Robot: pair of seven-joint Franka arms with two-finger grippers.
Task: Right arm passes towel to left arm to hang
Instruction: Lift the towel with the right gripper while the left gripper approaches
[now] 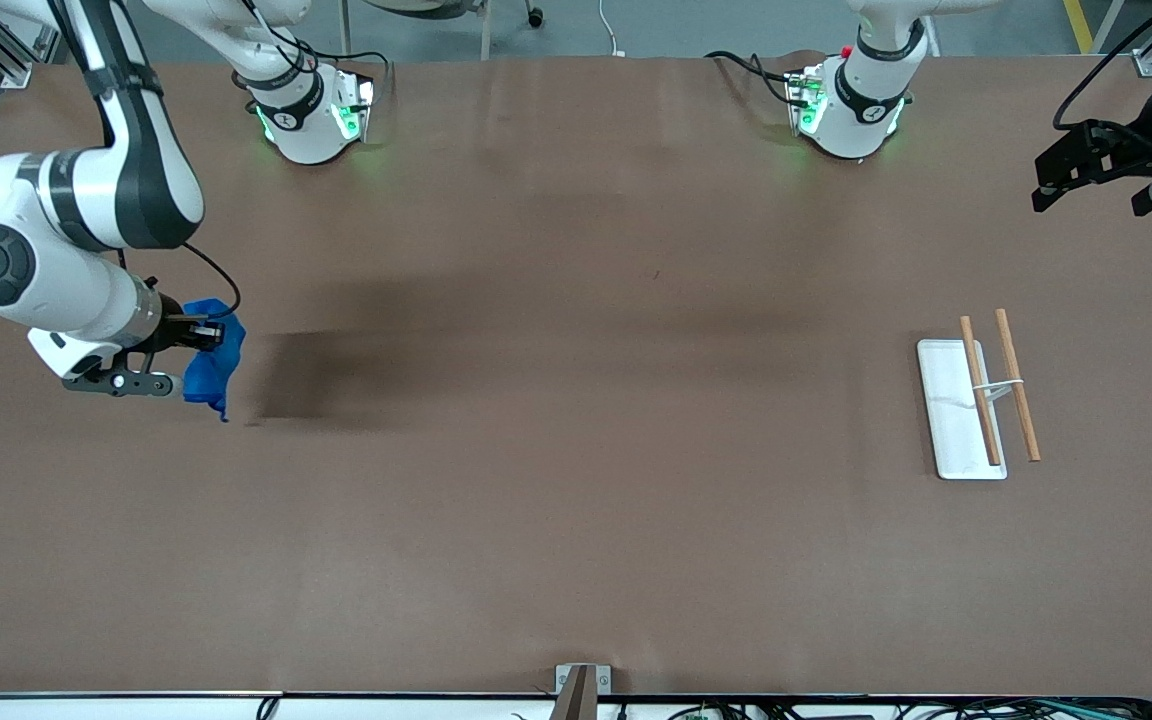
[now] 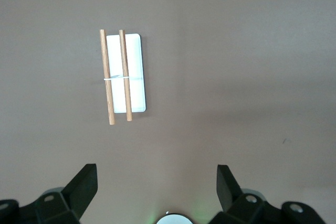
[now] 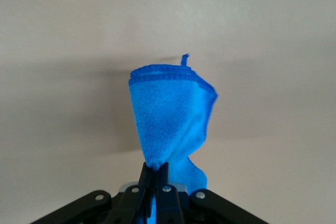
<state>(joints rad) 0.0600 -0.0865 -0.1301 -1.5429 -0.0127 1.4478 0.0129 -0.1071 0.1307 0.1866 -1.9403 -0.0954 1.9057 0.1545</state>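
Brown matte table (image 1: 576, 520) is seen spanning the whole front view, with a small metal bracket (image 1: 582, 682) fixed at its edge nearest the front camera. Nearest of the loose items, a white tray (image 1: 948, 410) is laid flat toward the left arm's end of the table; two wooden rods (image 1: 979, 390) joined by a white band are held above it, one over the tray's edge, one just beside it. Same tray (image 2: 135, 72) and rods (image 2: 125, 75) are seen from overhead in the left wrist view. At the right arm's end, the right gripper (image 1: 204, 336) is held up over bare table, fingers pinched fully together on the towel (image 1: 210, 366). The towel is gripped by one bunched edge and hangs free, clear of the surface; a dark shadow is cast on the table beside it. In the right wrist view the towel (image 3: 169, 119) is seen draped in a loose fold from the closed fingertips (image 3: 157, 174), hem and a small corner tag visible. The left gripper (image 1: 1086, 165) is moving high over the left arm's end of the table, fingers (image 2: 84, 184) spread wide with nothing between them. Both arm bases (image 1: 311, 115) are mounted along the table edge farthest from the camera, green-lit.
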